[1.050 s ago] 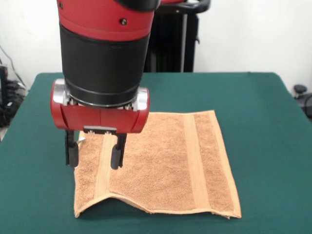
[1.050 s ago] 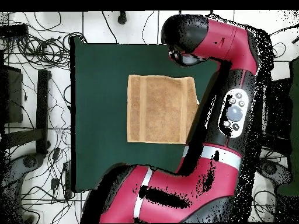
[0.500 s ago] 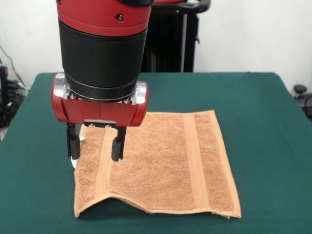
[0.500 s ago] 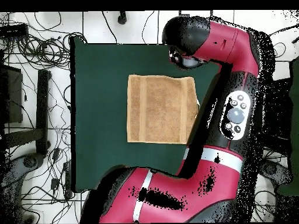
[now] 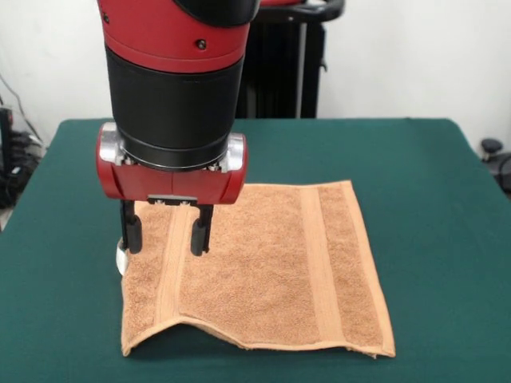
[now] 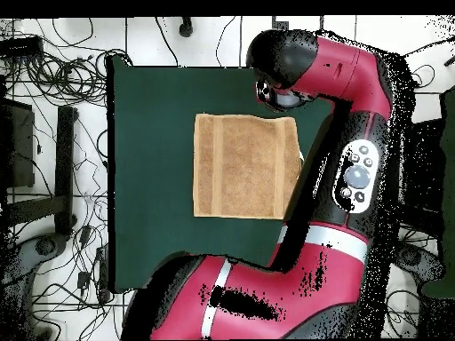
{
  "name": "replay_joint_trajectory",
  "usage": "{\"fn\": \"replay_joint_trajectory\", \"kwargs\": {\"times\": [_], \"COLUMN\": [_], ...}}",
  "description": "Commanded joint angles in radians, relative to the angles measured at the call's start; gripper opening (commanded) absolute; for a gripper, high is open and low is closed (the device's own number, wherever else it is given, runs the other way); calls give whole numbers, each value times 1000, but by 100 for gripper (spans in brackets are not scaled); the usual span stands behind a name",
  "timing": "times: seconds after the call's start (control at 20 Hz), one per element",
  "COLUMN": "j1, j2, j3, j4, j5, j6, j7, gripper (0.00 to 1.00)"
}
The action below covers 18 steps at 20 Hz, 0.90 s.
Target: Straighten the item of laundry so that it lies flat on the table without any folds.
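Front and overhead views of a single arm at a green counter [image 5: 431, 159]. An orange-tan towel [image 5: 263, 271] lay spread near the middle of the counter, nearly square, with two flat woven bands running from its far edge to its near edge. Most of the cloth lay flat, but in the front view the near left corner was lifted into a low arch, with a shadow beneath it, and the near edge rose from the surface there. A small white tag [image 5: 121, 257] showed at the towel's left edge. The end effector [image 5: 166, 237] hung above the towel's far left corner, its two dark fingers [image 5: 200, 235] pointing down and set apart, with nothing gripped between them; the finger on the left of the front view stood beside the tag at the cloth's edge. In the overhead view the towel [image 6: 246, 166] sat central on the counter [image 6: 151, 178], the arm [image 6: 351, 169] curving round one side.
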Motion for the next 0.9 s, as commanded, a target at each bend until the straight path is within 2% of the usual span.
{"fn": "replay_joint_trajectory", "kwargs": {"times": [0.05,0.9], "j1": [44,40], "j2": [1,47], "j3": [47,72], "j4": [182,170], "j5": [-4,-7], "j6": [109,48], "j7": [203,185], "gripper": [100,100]}}
